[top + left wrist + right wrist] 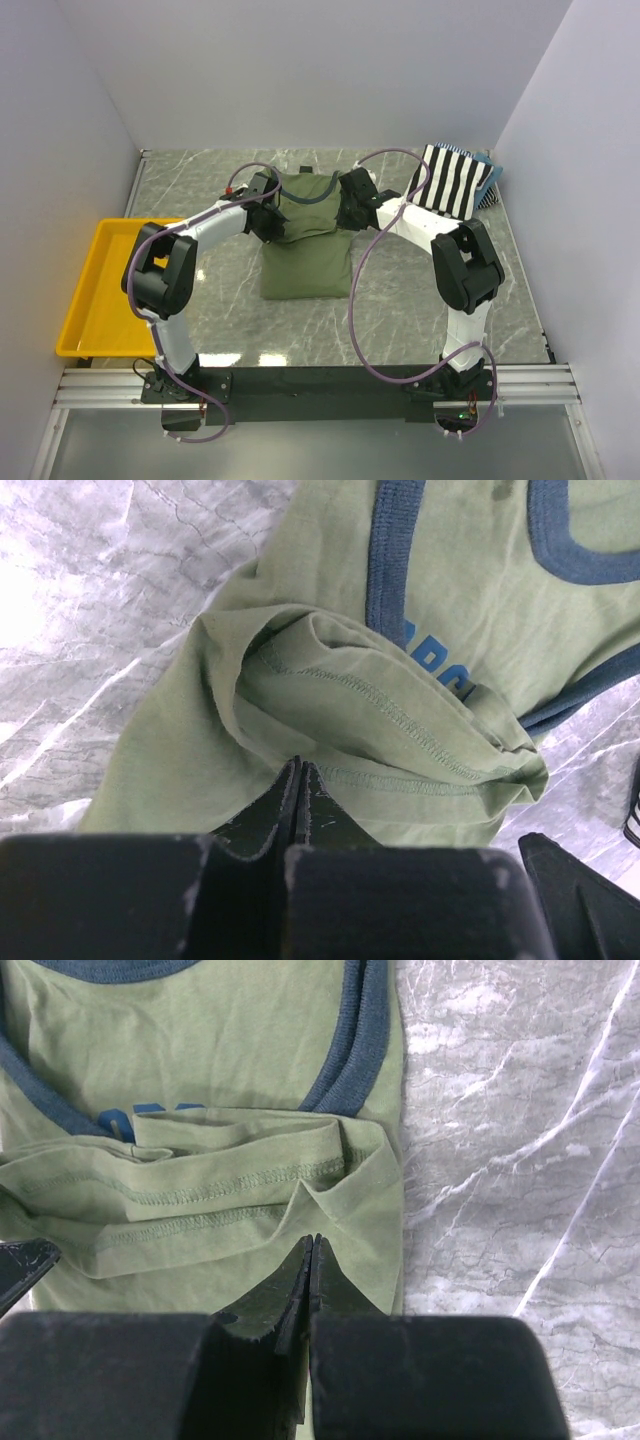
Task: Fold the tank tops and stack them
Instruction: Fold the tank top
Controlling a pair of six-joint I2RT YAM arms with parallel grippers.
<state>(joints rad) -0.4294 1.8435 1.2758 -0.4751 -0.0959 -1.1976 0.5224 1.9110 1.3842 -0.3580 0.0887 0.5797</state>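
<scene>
The olive-green tank top (305, 262) with navy trim lies mid-table, its lower part doubled up over the chest. My left gripper (268, 222) is shut, pinching the cloth at the top's left edge; in the left wrist view the gripper (298, 764) has its tips closed on the bunched hem (380, 705), with blue lettering (440, 670) beyond. My right gripper (350, 215) is shut on the right edge; in the right wrist view the gripper (312, 1240) pinches a peak of the olive-green tank top (200, 1110). The black-and-white striped tank top (455, 180) lies folded at the back right.
A yellow plastic tray (72, 315) stands at the table's left edge. White walls close in the left, back and right. Grey marble table surface (420, 290) shows around the olive top.
</scene>
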